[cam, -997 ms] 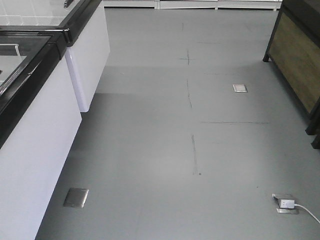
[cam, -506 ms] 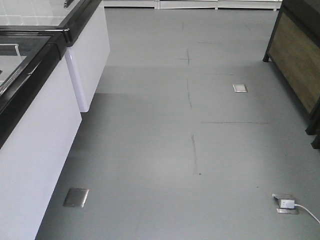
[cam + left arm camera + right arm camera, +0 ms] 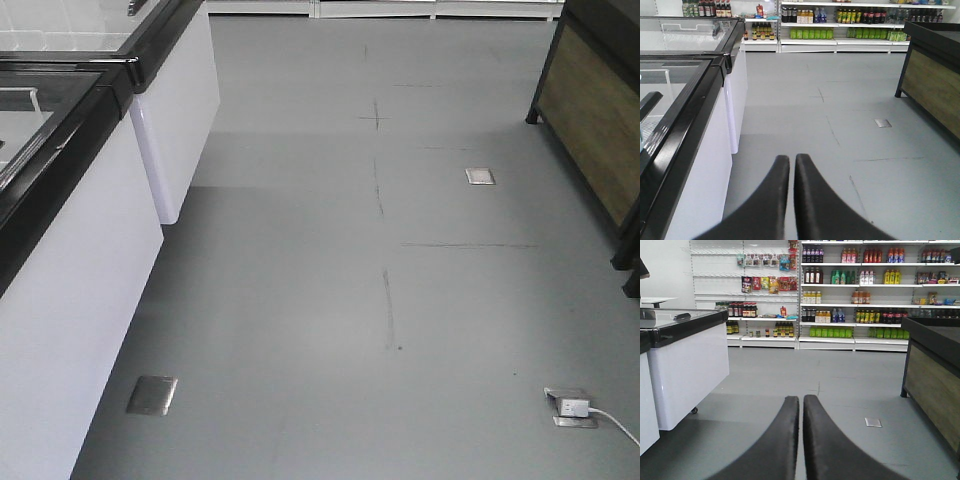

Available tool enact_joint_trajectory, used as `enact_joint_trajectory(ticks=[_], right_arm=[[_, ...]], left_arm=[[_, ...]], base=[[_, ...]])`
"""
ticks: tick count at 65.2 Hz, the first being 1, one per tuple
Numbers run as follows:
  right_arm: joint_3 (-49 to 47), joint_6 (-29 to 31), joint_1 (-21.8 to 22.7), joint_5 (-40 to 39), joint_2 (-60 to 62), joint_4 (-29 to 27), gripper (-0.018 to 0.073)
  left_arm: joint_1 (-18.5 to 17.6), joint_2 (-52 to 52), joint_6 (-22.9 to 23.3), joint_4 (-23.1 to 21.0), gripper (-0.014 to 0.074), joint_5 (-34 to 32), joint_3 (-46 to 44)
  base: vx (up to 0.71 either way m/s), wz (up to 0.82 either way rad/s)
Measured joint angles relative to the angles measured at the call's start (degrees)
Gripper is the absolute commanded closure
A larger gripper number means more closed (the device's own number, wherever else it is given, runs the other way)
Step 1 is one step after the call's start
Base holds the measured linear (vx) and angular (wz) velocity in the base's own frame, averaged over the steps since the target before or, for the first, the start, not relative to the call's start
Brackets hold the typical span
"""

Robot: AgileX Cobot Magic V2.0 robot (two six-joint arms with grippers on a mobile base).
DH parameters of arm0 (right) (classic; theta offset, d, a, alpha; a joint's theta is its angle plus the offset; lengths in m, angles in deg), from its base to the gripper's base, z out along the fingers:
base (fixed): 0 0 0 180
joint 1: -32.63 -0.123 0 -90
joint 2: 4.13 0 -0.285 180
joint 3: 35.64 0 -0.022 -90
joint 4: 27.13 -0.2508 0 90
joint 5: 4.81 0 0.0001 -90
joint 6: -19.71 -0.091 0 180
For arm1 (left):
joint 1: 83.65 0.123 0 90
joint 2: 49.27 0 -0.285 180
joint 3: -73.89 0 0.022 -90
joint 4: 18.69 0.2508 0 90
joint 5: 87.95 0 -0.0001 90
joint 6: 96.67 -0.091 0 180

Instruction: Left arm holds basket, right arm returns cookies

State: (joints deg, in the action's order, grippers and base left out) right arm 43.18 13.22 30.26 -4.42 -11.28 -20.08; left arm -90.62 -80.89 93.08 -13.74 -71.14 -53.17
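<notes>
The basket and the cookies are out of view in every frame. In the left wrist view my left gripper (image 3: 792, 160) is shut, its two black curved fingers almost touching with nothing between them, pointing down a grey shop aisle. My right gripper (image 3: 801, 401) is also shut and holds nothing; it points at the stocked shelves far ahead. Neither arm shows in the front-facing view.
White chest freezers with black rims (image 3: 70, 260) line the left side of the aisle. A dark counter with a wooden panel (image 3: 600, 110) stands at the right. Shelves of bottles (image 3: 855, 290) fill the back wall. A metal floor plate (image 3: 152, 394) and a white plug with cable (image 3: 572, 406) lie on the floor.
</notes>
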Motion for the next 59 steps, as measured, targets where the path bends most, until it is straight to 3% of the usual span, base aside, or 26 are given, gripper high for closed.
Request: enact_joint_trajectory(ticks=[22,51,59], right_arm=[[0.0,0.0,0.0,0.0,0.0,0.0,0.0570],[0.0,0.0,0.0,0.0,0.0,0.0,0.0570],[0.0,0.0,0.0,0.0,0.0,0.0,0.0570]], left_arm=[[0.0,0.0,0.0,0.0,0.0410,0.0,0.0],[0.0,0.0,0.0,0.0,0.0123,0.0,0.0],[0.0,0.0,0.0,0.0,0.0104,0.0,0.0]], base=[[0.00,0.00],[0.00,0.00],[0.00,0.00]])
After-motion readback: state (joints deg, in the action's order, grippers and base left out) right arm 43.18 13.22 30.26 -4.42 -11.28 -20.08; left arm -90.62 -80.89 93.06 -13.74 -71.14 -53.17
